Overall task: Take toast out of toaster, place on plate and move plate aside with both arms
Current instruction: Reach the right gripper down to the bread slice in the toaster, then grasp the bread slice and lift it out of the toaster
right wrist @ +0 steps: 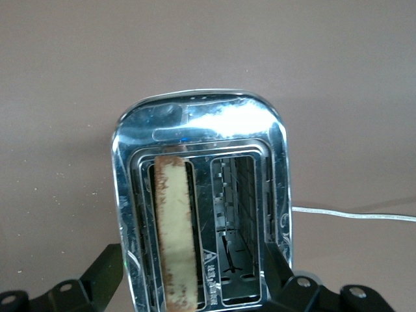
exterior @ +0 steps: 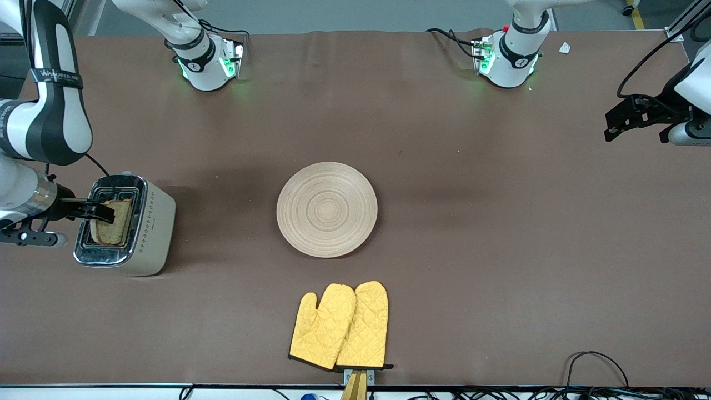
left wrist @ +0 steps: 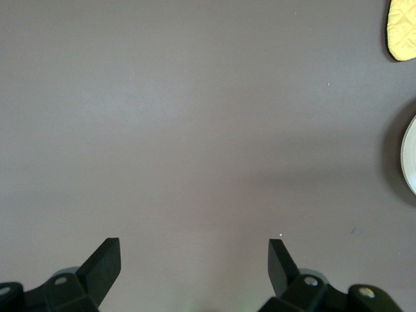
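My right gripper (exterior: 103,213) hangs directly over the toaster (exterior: 145,228) at the right arm's end of the surface (exterior: 500,250), fingers spread wide with one on each side of the toast (exterior: 114,222), not clamped on it. The toast stands upright in one slot of the toaster, its crust edge (right wrist: 175,227) just below my wrist; the slot beside it holds nothing. My left gripper (left wrist: 195,260) waits in the air over bare surface at the left arm's end, released, jaws wide apart. The plate (exterior: 326,209) lies flat at mid-surface, well apart from both grippers, with the yellow oven mitts (exterior: 340,326) nearer the front camera than it
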Controlling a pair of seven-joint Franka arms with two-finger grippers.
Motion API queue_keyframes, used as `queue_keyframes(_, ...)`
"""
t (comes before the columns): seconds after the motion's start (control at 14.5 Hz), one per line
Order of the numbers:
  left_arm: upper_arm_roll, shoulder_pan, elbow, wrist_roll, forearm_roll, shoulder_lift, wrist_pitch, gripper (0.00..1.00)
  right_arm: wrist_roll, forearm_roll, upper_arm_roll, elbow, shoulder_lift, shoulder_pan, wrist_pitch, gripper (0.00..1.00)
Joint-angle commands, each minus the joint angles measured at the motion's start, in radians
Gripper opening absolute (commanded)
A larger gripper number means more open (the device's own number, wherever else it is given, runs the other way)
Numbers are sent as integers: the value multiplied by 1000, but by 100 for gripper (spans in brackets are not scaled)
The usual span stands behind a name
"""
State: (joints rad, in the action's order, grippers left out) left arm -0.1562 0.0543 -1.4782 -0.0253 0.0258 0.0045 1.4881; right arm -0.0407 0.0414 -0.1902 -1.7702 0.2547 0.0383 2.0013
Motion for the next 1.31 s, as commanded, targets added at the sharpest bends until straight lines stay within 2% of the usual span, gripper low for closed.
queue_keyframes(0.0,-6,10,36,11,14,2,-17,100,-15,-11,11,17,0,-12,-3,75)
queue_keyframes(0.28,1,13,45,15,19,0,-17,100,-15,-21,14,17,0,-9,-6,55)
queue_keyframes(0.55,1,12,44,15,19,0,-17,100,-41,-86,14,15,1,-11,-3,38)
queue_keyframes(0.76,1,10,44,15,20,2,-17,100,-42,-106,14,15,0,-11,8,6)
queue_keyframes(0.9,1,12,44,16,19,0,-17,100,-63,-104,12,15,0,-15,19,1)
queue_keyframes(1.03,0,10,44,15,19,2,-17,100,-103,-109,12,31,-5,-34,5,0)
queue_keyframes(1.24,0,13,44,18,17,0,-17,100,-272,-213,8,46,-103,-54,-74,0)
